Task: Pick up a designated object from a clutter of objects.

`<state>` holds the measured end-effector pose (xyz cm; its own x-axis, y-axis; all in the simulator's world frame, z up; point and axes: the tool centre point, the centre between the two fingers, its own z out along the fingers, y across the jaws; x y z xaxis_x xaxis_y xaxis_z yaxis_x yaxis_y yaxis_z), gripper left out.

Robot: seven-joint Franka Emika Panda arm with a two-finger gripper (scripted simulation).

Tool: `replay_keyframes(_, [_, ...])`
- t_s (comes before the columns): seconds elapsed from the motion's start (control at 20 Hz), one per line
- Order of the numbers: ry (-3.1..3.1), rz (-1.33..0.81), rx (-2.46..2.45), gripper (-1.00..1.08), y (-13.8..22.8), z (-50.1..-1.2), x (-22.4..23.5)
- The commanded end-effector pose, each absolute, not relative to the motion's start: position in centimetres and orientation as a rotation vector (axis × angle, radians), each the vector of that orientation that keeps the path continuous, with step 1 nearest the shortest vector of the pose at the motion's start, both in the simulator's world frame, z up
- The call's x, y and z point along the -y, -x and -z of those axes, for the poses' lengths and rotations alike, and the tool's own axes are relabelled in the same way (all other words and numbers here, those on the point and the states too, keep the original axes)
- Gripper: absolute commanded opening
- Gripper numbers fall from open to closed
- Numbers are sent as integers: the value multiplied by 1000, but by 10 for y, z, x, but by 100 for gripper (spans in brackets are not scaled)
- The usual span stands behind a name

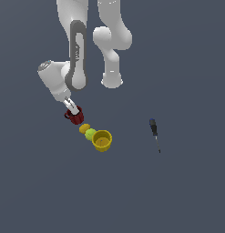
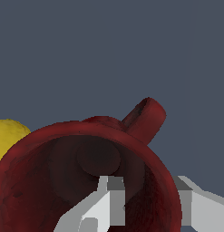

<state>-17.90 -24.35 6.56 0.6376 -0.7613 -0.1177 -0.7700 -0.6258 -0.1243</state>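
The dark red mug (image 1: 75, 118) stands at the exterior view's left end of a short row of objects. My gripper (image 1: 73, 110) comes down onto its rim from above. In the wrist view the mug (image 2: 63, 163) fills most of the frame's lower half, with a dark inside and its side handle (image 2: 147, 115) pointing away. My gripper (image 2: 152, 204) straddles the mug's wall: one finger (image 2: 109, 201) is inside and the other (image 2: 197, 204) outside, with a gap between the inside finger and the wall. I cannot tell whether the mug is off the surface.
A yellow-orange fruit (image 1: 84, 128) lies right beside the mug and also shows in the wrist view (image 2: 7, 136). Then come a green fruit (image 1: 90, 134) and the yellow cup (image 1: 102, 140). The screwdriver (image 1: 154, 132) lies apart at the exterior view's right.
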Motion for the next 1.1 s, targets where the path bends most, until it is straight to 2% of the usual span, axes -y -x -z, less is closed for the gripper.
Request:
replay_keyframes(0.0, [2693,-84,-1270,-100,180,-65,243])
replay_keyframes(0.55, [2693,-80,-1269,-100,171,-80,230])
replay_keyframes(1.05, [2695,-81,-1271,-100,148,-125,190])
